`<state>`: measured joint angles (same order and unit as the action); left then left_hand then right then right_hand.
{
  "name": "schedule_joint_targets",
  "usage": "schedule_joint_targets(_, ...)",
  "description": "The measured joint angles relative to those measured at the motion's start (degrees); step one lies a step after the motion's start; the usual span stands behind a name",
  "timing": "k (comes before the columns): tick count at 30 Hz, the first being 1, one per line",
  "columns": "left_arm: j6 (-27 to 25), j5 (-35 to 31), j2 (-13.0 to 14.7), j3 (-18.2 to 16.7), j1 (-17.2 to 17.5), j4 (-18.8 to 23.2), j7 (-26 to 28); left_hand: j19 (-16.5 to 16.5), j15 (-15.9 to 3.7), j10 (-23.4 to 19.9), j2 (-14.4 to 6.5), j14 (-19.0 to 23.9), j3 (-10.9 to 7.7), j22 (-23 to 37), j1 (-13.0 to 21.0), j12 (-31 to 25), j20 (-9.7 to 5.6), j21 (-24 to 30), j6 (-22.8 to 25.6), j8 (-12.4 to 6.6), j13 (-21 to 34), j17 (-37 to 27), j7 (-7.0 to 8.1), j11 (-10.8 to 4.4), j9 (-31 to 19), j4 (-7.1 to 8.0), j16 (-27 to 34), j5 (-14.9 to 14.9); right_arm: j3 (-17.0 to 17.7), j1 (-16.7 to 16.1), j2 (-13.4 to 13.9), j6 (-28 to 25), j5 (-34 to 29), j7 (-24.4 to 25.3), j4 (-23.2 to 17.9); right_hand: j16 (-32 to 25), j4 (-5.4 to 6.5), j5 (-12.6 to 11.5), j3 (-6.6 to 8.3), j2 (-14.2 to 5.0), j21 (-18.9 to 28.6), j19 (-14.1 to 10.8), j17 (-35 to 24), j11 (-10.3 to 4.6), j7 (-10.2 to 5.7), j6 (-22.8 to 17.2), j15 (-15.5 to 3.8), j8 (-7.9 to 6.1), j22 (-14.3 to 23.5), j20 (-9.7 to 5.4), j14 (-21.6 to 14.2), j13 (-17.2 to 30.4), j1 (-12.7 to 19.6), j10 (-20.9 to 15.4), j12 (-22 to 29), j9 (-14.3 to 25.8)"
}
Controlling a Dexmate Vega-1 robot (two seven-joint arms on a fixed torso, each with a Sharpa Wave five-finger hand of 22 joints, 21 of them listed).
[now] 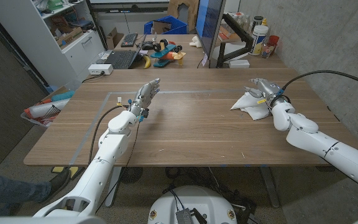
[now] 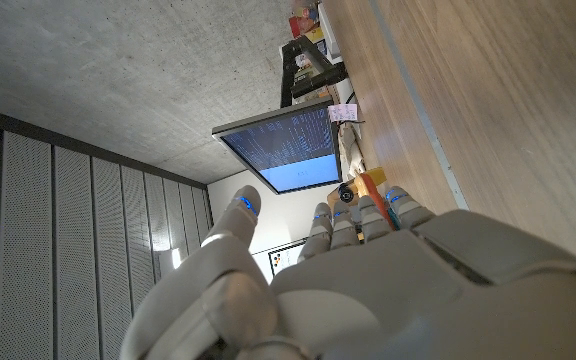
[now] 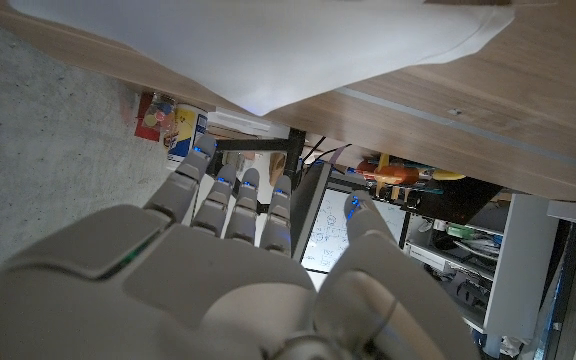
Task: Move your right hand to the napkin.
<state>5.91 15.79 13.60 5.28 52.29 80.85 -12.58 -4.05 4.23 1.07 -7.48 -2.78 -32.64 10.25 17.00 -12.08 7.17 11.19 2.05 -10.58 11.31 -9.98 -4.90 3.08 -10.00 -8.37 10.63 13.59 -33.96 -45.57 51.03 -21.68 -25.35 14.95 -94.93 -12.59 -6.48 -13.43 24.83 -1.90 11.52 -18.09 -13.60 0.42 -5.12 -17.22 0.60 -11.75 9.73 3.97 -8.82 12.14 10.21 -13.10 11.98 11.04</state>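
Note:
A crumpled white napkin (image 1: 248, 103) lies on the wooden table (image 1: 185, 124) at the right. My right hand (image 1: 265, 88) hovers at the napkin's far right edge, fingers extended and apart, holding nothing. In the right wrist view the napkin (image 3: 268, 45) spreads just beyond my right hand's fingers (image 3: 230, 200). My left hand (image 1: 145, 96) is raised over the table's left middle, fingers straight and together, palm upright, nothing in it. Its palm (image 2: 368, 280) shows in the left wrist view.
A monitor (image 1: 209, 28) on a black arm stands at the table's far edge, with bottles and cups (image 1: 263, 38) to its right. A laptop (image 1: 122, 58) and toys (image 1: 163, 50) lie on a second desk behind. Tape lines (image 1: 114, 94) mark the tabletop.

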Motion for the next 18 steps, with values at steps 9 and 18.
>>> schedule_joint_targets(9, -0.01, -0.03, 0.0, 0.03, 0.03, 0.05, 0.07, 0.0, 0.07, 0.0, 0.0, -0.07, 0.0, 0.0, 0.0, 0.0, 0.0, 0.0, 0.44, 0.0, 0.0, 0.0, 0.01, 0.0, 0.0, 0.0, 0.0, 0.0, -0.43, 0.42, 0.37, -0.82, 0.11, -1.34, -0.43, 0.0, 0.0, 0.0, 0.0, 0.0, 0.0, -0.4, 0.03, -0.32, 0.0, 0.01, 0.01, 0.0, 0.0, -0.4, -0.62, 0.0, 0.0, -0.32, 0.0, 0.0)
schedule_joint_targets(18, 0.34, 0.09, -0.09, 0.05, 0.08, 0.1, -0.01, 0.0, 0.07, 0.0, -0.31, -0.07, 0.0, 0.0, 0.31, 0.0, 0.0, 0.0, 0.52, 0.0, 0.0, 0.0, 0.1, 0.0, 0.0, 0.0, 0.0, 0.0, -0.97, 0.79, 0.5, -1.47, 0.06, -2.1, -0.78, 0.0, 0.0, 0.0, 0.0, -0.4, 0.0, -0.39, 0.03, -0.32, 0.31, -0.3, 0.01, 0.0, 0.0, -0.4, -0.62, -0.01, -0.4, -0.32, 0.0, 0.0)
